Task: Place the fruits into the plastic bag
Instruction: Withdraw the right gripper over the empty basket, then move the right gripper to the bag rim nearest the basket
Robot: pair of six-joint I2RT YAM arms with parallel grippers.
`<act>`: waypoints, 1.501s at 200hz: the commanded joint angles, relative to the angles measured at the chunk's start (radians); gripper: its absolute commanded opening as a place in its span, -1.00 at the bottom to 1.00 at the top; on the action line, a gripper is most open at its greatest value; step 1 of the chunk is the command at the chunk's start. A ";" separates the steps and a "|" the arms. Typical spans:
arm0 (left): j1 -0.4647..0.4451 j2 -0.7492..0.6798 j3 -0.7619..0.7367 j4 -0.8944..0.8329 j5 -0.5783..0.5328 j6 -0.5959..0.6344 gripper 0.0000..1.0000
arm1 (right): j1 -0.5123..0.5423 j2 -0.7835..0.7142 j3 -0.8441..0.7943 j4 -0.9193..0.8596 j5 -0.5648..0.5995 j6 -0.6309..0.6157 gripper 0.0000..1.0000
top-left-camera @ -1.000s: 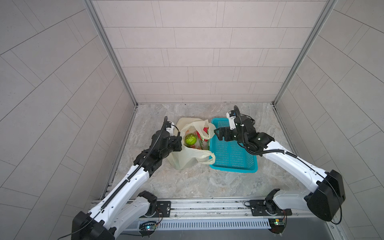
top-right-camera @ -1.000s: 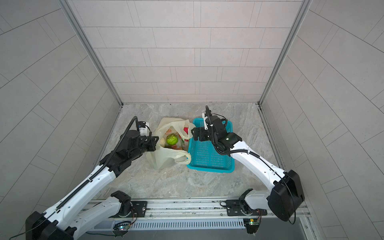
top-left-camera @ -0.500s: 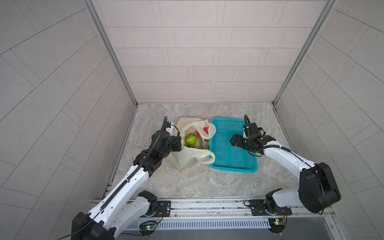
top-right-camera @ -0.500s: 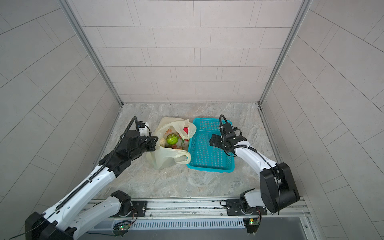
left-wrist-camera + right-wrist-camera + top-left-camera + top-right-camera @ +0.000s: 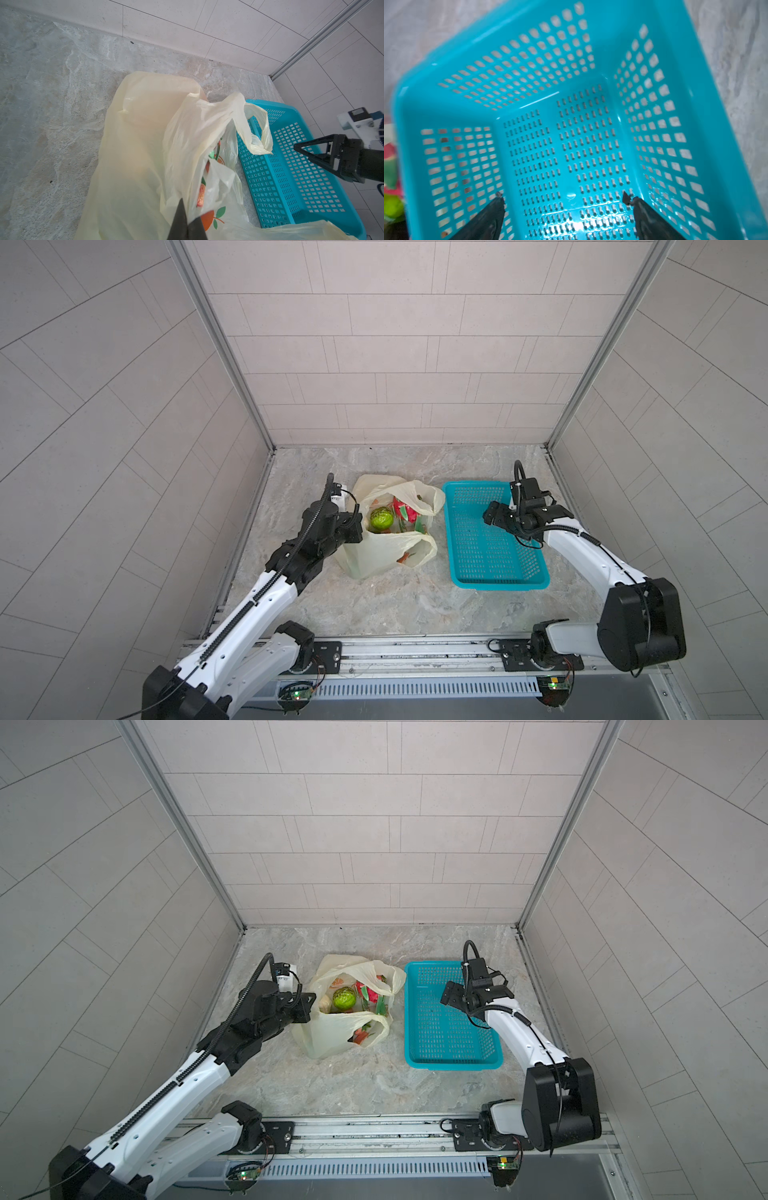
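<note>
A robot test cell: tiled panel walls [image 5: 395,364], a marble-patterned floor [image 5: 395,605], and arms on a metal rail [image 5: 415,655].

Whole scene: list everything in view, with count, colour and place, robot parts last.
bag: one, cream-yellow, left of the basket, mouth open.
green ball: one, bright green, inside the bag.
dragon fruit: one, pink-red with green tips, inside the bag beside the green ball.
other fruits: partly hidden in the bag, count cannot be told.
basket: one, teal, right of the bag, no fruit in it.
floor: grey marbled, under everything.
left gripper: black, shut on the bag's edge.
right gripper: black, open, over the basket, holding nothing.
</note>
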 commanded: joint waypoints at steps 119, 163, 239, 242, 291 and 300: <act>-0.005 -0.018 0.006 -0.002 -0.020 0.005 -1.00 | 0.517 0.217 0.168 0.069 -0.113 -0.122 0.00; -0.005 -0.030 0.001 -0.008 -0.023 0.006 -1.00 | 0.515 0.380 0.298 -0.130 -0.064 -0.122 0.03; -0.005 -0.035 -0.002 -0.008 -0.023 0.007 -1.00 | 0.501 0.511 0.353 -0.162 0.004 -0.087 0.07; -0.005 -0.035 -0.002 -0.008 -0.023 0.007 -1.00 | 0.501 0.516 0.356 -0.160 0.004 -0.087 0.07; -0.005 -0.041 -0.007 -0.008 -0.021 0.009 -1.00 | 0.488 0.585 0.390 -0.132 0.003 -0.074 0.08; -0.005 -0.043 -0.008 -0.008 -0.022 0.009 -1.00 | 0.486 0.593 0.393 -0.124 -0.007 -0.073 0.07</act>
